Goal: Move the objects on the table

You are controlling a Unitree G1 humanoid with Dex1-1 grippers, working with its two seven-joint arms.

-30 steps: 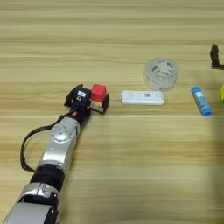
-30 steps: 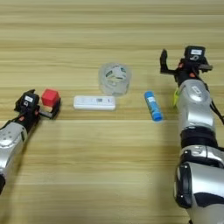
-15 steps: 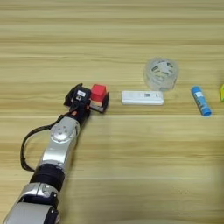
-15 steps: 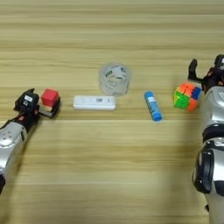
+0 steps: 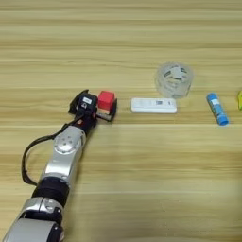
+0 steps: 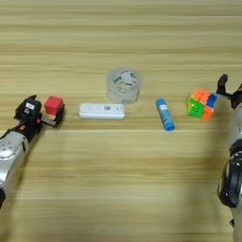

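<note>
The small red cube (image 5: 106, 99) sits mid-left of the frame, right between the left gripper (image 5: 105, 104)'s two black fingers, jaws wide open around it on the table (image 5: 142, 179). To its right: white bar (image 5: 153, 105), tape roll (image 5: 174, 79), blue-and-white stick (image 6: 165, 114), puzzle cube (image 6: 202, 103). The right gripper (image 6: 227, 90) pokes in at the right edge beside that cube, can't tell its jaws.

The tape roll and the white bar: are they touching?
Apart. The right eye view shows bare wood between the clear tape roll and the flat white bar lying in front of it.
</note>
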